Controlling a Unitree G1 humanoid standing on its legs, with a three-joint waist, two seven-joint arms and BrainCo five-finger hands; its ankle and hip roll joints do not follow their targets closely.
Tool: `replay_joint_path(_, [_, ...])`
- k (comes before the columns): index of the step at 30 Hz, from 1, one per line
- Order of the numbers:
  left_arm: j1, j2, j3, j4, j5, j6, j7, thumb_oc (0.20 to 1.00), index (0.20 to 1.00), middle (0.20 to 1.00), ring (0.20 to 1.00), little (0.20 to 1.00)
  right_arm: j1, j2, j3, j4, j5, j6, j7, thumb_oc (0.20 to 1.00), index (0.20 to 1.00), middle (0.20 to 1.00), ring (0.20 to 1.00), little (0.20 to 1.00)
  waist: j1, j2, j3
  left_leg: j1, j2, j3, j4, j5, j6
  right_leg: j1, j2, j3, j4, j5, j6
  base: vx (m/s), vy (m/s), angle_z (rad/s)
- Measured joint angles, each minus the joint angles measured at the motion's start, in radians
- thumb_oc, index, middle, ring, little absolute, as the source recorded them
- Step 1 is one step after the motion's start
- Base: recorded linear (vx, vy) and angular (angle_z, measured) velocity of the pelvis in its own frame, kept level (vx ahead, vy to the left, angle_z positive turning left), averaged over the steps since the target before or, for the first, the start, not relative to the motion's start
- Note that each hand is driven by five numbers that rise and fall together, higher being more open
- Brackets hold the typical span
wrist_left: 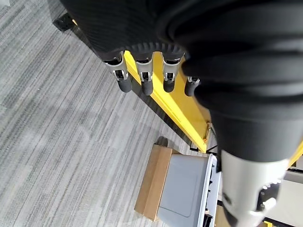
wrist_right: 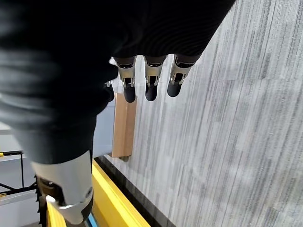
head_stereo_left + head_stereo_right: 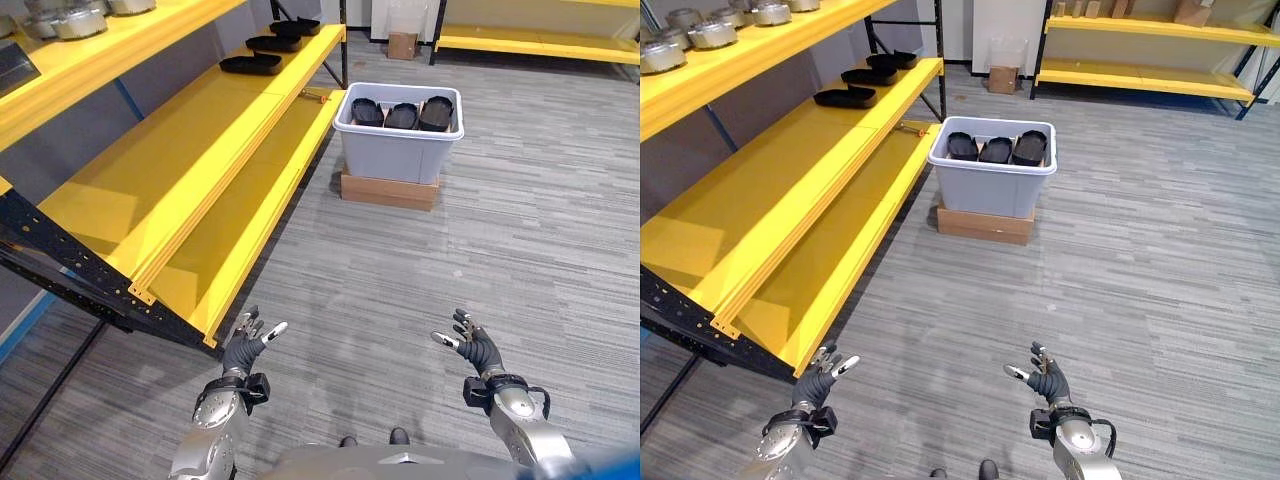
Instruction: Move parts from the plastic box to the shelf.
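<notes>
Beside the yellow shelf (image 3: 190, 170) — grey plastic box (image 3: 398, 148) on cardboard base (image 3: 388, 190), black parts (image 3: 401, 115) inside

Count on inspection: three black parts (image 3: 401, 115) stand side by side in one grey plastic box (image 3: 395, 150), which sits on one flat cardboard box (image 3: 388, 190). Three more black parts (image 3: 250, 64) lie along the far end of the yellow shelf (image 3: 190, 150). One small cardboard box (image 3: 403, 45) stands on the floor beyond.
</notes>
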Motion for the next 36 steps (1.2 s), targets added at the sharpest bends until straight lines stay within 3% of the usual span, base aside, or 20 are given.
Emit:
replay_joint_path(3, [-0.023,0.006,0.0,0.007,0.001,0.0,0.0,1.0,1.0,1.0,1.0,1.0,0.005,0.0,-0.002,0.004,0.0,0.002,0.001,1.0,1.0,1.0,1.0,1.0,-0.005,0.009,0.025,0.0,-0.012,-0.006,0.007,0.003,0.006,-0.035,-0.008,0.005,0.09,-0.041,0.012,-0.02,0.112,0.08])
replay_joint_path(6, [-0.065,0.011,-0.012,0.039,0.033,0.001,-0.002,1.0,1.0,1.0,1.0,1.0,0.006,0.012,-0.001,0.006,0.0,0.005,0.002,1.0,1.0,1.0,1.0,1.0,-0.036,0.018,0.081,-0.013,-0.032,-0.047,0.061,-0.013,0.03,-0.191,-0.004,0.024,0.448,-0.077,0.049,-0.04,0.15,0.4])
replay_joint_path(8, [-0.062,0.03,-0.016,0.038,0.039,0.002,-0.003,1.0,1.0,1.0,1.0,1.0,0.024,0.011,0.019,0.005,0.0,0.006,0.005,1.0,1.0,1.0,1.0,1.0,-0.043,0.001,0.103,-0.026,-0.06,-0.051,0.112,-0.02,0.062,-0.313,-0.005,0.049,0.683,-0.038,0.071,0.06,0.106,0.38])
replay_joint_path(9, [-0.051,0.04,-0.019,0.039,0.041,0.003,-0.004,1.0,1.0,1.0,1.0,1.0,0.025,0.011,0.023,0.005,0.0,0.006,0.007,1.0,1.0,1.0,1.0,1.0,-0.043,-0.003,0.107,-0.036,-0.067,-0.048,0.131,-0.027,0.07,-0.327,-0.003,0.047,0.708,-0.044,0.067,0.15,0.041,-0.02])
replay_joint_path(11, [-0.038,0.044,-0.011,0.039,0.06,0.005,-0.004,1.0,1.0,1.0,1.0,1.0,0.019,0.015,0.023,0.004,0.001,0.005,0.016,1.0,1.0,1.0,1.0,1.0,-0.028,-0.003,0.11,-0.051,-0.069,-0.034,0.129,-0.031,0.061,-0.336,-0.033,-0.011,0.598,-0.084,0.06,0.22,-0.03,-0.21])
replay_joint_path(14, [-0.057,0.044,0.0,0.05,0.064,0.005,-0.009,1.0,1.0,1.0,1.0,1.0,-0.002,0.015,0.025,0.003,0.002,0.005,0.028,1.0,1.0,1.0,1.0,1.0,-0.032,-0.01,0.114,-0.074,-0.063,-0.048,0.133,-0.039,0.062,-0.35,-0.027,-0.062,0.37,-0.083,0.086,0.32,-0.073,-0.12])
replay_joint_path(15, [-0.058,0.045,0.009,0.05,0.064,0.005,-0.013,1.0,1.0,1.0,1.0,1.0,-0.003,0.017,0.024,-0.001,0.002,0.004,0.03,1.0,1.0,1.0,1.0,1.0,-0.032,-0.022,0.112,-0.089,-0.061,-0.049,0.133,-0.046,0.058,-0.344,-0.042,-0.147,0.206,-0.061,0.118,0.32,-0.105,0.09])
replay_joint_path(17, [-0.052,0.032,0.021,0.048,0.064,0.003,-0.026,1.0,1.0,1.0,1.0,1.0,-0.001,0.017,0.021,0.004,0.003,0.005,0.032,1.0,1.0,1.0,1.0,1.0,-0.033,-0.052,0.102,-0.076,-0.061,-0.047,0.118,-0.056,0.05,-0.336,-0.057,-0.226,0.069,-0.036,0.104,0.36,-0.162,0.12])
replay_joint_path(18, [-0.025,0.003,0.017,0.046,0.065,0.003,-0.033,1.0,1.0,1.0,1.0,1.0,0.005,0.017,0.021,0.006,0.003,0.004,0.035,1.0,1.0,1.0,1.0,1.0,-0.034,-0.054,0.081,-0.053,-0.043,-0.056,0.114,-0.074,0.049,-0.327,-0.05,-0.219,0.128,-0.019,0.06,0.45,-0.241,0.15])
replay_joint_path(22, [0.027,-0.004,-0.019,0.048,0.062,0.004,-0.032,1.0,1.0,1.0,1.0,1.0,0.023,0.015,0.021,0.016,0.011,-0.006,0.042,1.0,1.0,1.0,1.0,1.0,-0.038,-0.068,0.003,-0.026,-0.001,-0.101,0.127,-0.151,0.011,-0.269,-0.03,-0.246,0.165,0.029,0.018,0.31,-0.149,0.28])
replay_joint_path(23, [0.03,0.003,-0.019,0.044,0.058,0.005,-0.032,1.0,1.0,1.0,1.0,1.0,0.022,0.001,0.016,0.009,0.014,-0.011,0.042,1.0,1.0,1.0,1.0,1.0,-0.044,-0.048,-0.021,-0.013,0.043,-0.12,0.13,-0.174,-0.02,-0.246,0.005,-0.275,0.153,0.007,-0.023,0.3,-0.123,0.39])
replay_joint_path(25, [0.024,0.009,-0.016,0.038,0.056,0.002,-0.031,1.0,1.0,1.0,1.0,1.0,0.028,-0.024,0.01,0.006,0.014,-0.013,0.04,1.0,1.0,1.0,1.0,1.0,-0.043,-0.028,-0.031,-0.009,0.075,-0.138,0.171,-0.21,-0.049,-0.211,0.042,-0.302,0.136,0.011,-0.065,0.26,-0.114,0.2])
replay_joint_path(27, [-0.001,0.012,-0.017,0.038,0.055,0.002,-0.032,1.0,1.0,1.0,1.0,1.0,0.024,-0.043,0.002,0.006,0.016,-0.016,0.039,1.0,1.0,1.0,1.0,1.0,-0.05,-0.022,-0.033,-0.01,0.095,-0.155,0.194,-0.211,-0.07,-0.187,0.061,-0.307,0.116,-0.005,-0.079,0.3,-0.098,0.08])
replay_joint_path(31, [-0.009,0.013,-0.008,0.034,0.054,0.0,-0.032,1.0,1.0,1.0,1.0,1.0,0.036,-0.063,-0.014,0.006,0.024,-0.021,0.039,1.0,1.0,1.0,1.0,1.0,-0.06,-0.032,-0.034,-0.026,0.102,-0.165,0.349,-0.251,-0.125,-0.111,0.104,-0.297,0.072,-0.055,-0.087,0.23,-0.079,-0.08])
replay_joint_path(32, [-0.01,0.012,-0.008,0.035,0.052,0.001,-0.032,1.0,1.0,1.0,1.0,1.0,0.039,-0.064,-0.014,0.006,0.024,-0.022,0.04,1.0,1.0,1.0,1.0,1.0,-0.058,-0.039,-0.031,-0.062,0.086,-0.158,0.441,-0.255,-0.133,-0.104,0.108,-0.283,0.068,-0.063,-0.099,0.11,-0.093,-0.1])
replay_joint_path(34, [-0.008,0.008,-0.01,0.024,0.051,-0.001,-0.032,1.0,1.0,1.0,1.0,1.0,0.059,-0.068,-0.014,0.006,0.026,-0.022,0.04,1.0,1.0,1.0,1.0,1.0,-0.036,-0.059,-0.014,-0.244,0.024,-0.124,0.792,-0.215,-0.152,-0.093,0.108,-0.273,0.061,-0.063,-0.136,0.13,-0.108,-0.17])
replay_joint_path(36, [-0.005,0.008,-0.007,0.024,0.047,0.0,-0.032,1.0,1.0,1.0,1.0,1.0,0.062,-0.063,-0.01,0.006,0.04,-0.021,0.04,1.0,1.0,1.0,1.0,1.0,-0.019,-0.07,0.012,-0.371,0.0,-0.091,0.948,-0.199,-0.134,-0.073,0.114,-0.268,0.045,-0.069,-0.149,0.19,-0.043,-0.17])
